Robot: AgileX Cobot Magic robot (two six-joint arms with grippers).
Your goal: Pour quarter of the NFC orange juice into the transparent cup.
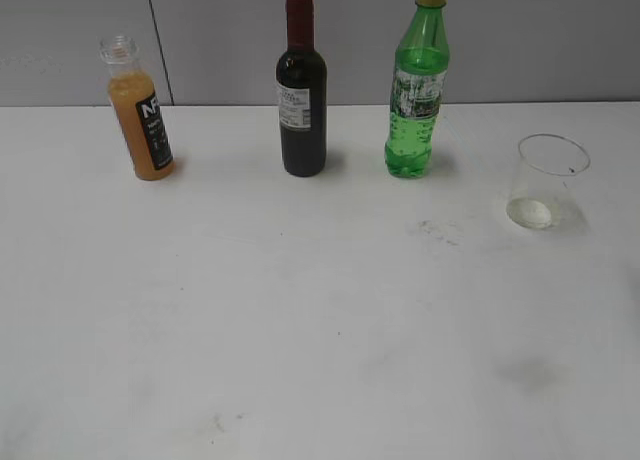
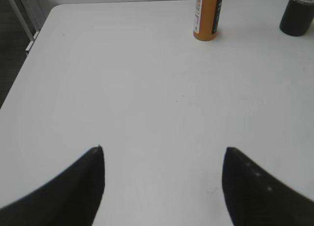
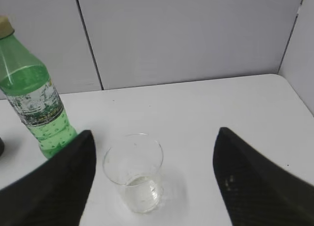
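NFC orange juice: small clear bottle, cloudy orange, black label, cap off by the look of it, far ahead of left gripper, whose jaws are spread wide, nothing held. Transparent cup: clear tumbler, just ahead between right gripper fingers, wide apart, not touching it. Count: three bottles incl. wine bottle, green soda bottle; one cup.
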